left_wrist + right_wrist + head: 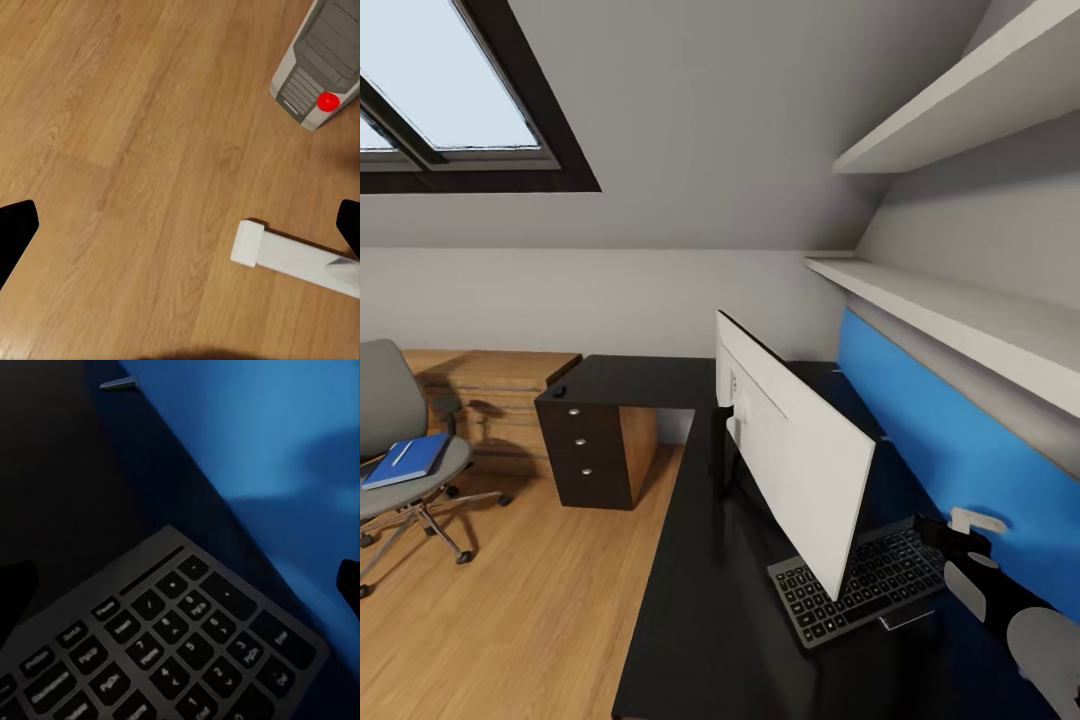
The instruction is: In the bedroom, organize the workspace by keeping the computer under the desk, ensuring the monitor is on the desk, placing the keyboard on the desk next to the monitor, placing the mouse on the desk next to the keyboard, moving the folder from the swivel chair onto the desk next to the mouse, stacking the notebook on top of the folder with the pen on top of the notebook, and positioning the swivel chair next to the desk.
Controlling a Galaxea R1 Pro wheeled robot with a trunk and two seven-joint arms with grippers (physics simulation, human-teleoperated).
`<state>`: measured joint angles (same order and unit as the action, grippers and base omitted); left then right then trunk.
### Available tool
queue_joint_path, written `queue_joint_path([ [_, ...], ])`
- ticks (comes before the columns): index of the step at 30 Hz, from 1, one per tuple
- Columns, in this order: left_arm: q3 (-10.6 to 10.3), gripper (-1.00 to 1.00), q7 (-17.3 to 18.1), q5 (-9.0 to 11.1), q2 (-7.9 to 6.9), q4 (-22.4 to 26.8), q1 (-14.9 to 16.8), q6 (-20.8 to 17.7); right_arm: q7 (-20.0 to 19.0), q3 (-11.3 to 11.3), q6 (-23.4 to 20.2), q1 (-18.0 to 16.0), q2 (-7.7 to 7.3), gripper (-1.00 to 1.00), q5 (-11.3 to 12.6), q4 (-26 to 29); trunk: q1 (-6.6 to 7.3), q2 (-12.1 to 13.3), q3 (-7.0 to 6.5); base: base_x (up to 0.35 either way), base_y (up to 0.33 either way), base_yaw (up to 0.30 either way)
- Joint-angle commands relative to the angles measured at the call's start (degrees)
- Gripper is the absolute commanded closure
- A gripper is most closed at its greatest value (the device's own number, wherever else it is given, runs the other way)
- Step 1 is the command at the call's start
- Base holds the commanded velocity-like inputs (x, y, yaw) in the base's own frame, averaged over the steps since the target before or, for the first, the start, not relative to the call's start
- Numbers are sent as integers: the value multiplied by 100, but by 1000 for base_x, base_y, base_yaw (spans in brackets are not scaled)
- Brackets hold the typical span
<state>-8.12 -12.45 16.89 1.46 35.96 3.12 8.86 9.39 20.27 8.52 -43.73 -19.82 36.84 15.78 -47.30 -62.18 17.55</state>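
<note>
The monitor (790,440) stands on the black desk (690,600) with its white back toward me. Behind it lies the keyboard (870,585), partly hidden by the monitor and lying against the blue wall panel (950,440). My right gripper (180,585) hovers open over the keyboard's (172,645) number-pad end. A small black mouse (560,391) sits on the desk corner above the drawers. The swivel chair (400,440) stands at the left, carrying the blue folder (405,460) with the white pen (400,454) on it. My left gripper (180,232) hangs open over the floor near the grey computer (311,64). The notebook is out of view.
A light wooden dresser (490,390) stands behind the chair, against the wall. The dark drawer unit (585,455) sits under the desk's far wing. A white desk leg (289,259) stands close to my left gripper. White shelves (960,310) jut out above the desk's right side.
</note>
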Motion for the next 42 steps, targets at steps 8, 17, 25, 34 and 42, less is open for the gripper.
queue_joint_path([
  [8, -41, -100, -43, 60, -9, 1, 4, 28, 28, 56, 18, -4, -4, -100, 51, 4, -1, -4, 7, 2, 0, 0],
  [17, -41, -100, -43, 60, -12, 6, 4, 28, 28, 56, 10, -4, -4, -100, 51, 4, -1, -4, 7, 0, 0, 0],
  [25, 590, -100, -71, 82, -205, 163, 4, 11, 28, 78, 11, -4, -4, -100, 44, 4, -1, -4, 7, 0, 0, 0],
  [34, 1020, -100, -64, 86, -379, 438, 4, -39, 28, 82, 13, -4, -4, -100, 42, 4, -1, -4, 7, 0, 0, 0],
  [42, 1076, -100, -68, 90, -412, 677, 15, -532, 28, 91, 16, -4, 1, -100, 37, 4, -1, -4, 7, 0, 0, 0],
])
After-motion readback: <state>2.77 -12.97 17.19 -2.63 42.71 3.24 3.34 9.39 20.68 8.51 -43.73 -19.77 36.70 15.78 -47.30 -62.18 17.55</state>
